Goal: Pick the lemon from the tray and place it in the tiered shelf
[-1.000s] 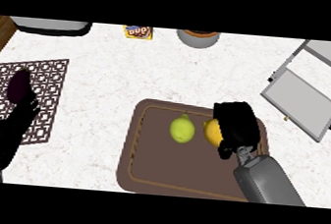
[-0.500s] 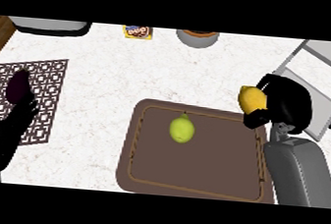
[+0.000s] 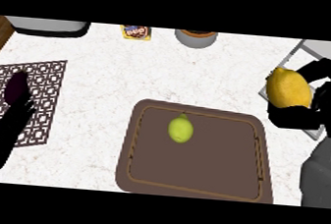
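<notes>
- Since half a second ago the right hand (image 3: 322, 104) has carried the lemon (image 3: 289, 88) further right and up in the head view — it is now off the tray (image 3: 195, 185) altogether and over the near edge of the tiered shelf (image 3: 298, 55).
- Head view, right side: black fingers and thumb are curled around the lemon, above and below it, and the yellow fruit shows between them at the shelf's left edge. Whether it touches the shelf cannot be told.
- Head view, centre: a yellow-green pear (image 3: 181, 128) lies alone in the upper middle of the brown tray, well apart from the lemon.
- Head view, left side: the left hand (image 3: 8, 116) rests open at the lower left edge, fingers straight and pointing up over a patterned mat (image 3: 43, 82).
- Head view, top edge: a grey bowl (image 3: 197, 38), a small printed packet (image 3: 135, 32) and a pale dish (image 3: 48, 26) stand along the far side of the counter (image 3: 128, 66).
</notes>
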You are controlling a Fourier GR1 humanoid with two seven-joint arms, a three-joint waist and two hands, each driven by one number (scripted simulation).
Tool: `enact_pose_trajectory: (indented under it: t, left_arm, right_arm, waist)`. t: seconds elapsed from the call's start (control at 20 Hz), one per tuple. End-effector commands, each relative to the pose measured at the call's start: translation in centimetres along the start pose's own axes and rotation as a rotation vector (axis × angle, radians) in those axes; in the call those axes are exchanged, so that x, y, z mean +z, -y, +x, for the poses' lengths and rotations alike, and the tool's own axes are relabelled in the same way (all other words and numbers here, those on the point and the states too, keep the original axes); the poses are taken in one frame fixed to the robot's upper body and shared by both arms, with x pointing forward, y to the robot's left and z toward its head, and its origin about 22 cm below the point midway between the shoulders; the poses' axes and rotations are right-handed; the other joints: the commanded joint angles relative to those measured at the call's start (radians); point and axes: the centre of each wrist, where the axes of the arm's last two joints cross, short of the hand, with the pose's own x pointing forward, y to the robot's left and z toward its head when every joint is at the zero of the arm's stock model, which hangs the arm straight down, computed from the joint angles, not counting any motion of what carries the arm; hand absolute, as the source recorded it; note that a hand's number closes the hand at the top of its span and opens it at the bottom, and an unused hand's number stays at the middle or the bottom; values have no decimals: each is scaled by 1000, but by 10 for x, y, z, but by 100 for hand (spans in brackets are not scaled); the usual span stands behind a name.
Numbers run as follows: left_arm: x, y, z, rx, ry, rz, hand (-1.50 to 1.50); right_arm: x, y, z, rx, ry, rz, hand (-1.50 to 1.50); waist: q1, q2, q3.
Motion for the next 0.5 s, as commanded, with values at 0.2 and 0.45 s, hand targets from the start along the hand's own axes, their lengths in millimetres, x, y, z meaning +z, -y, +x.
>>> enact_pose_trajectory:
  t: [0.2, 0.45]
  left_arm:
    - [-6, -13, -19, 11, -3, -18, 0]
    - [-8, 19, -5, -13, 19, 0, 0]
  right_arm:
    - [26, 76, 13, -96, 22, -134, 150]
    - [21, 100, 40, -120, 14, -252, 150]
  waist:
    - [8, 4, -1]
    - [13, 5, -1]
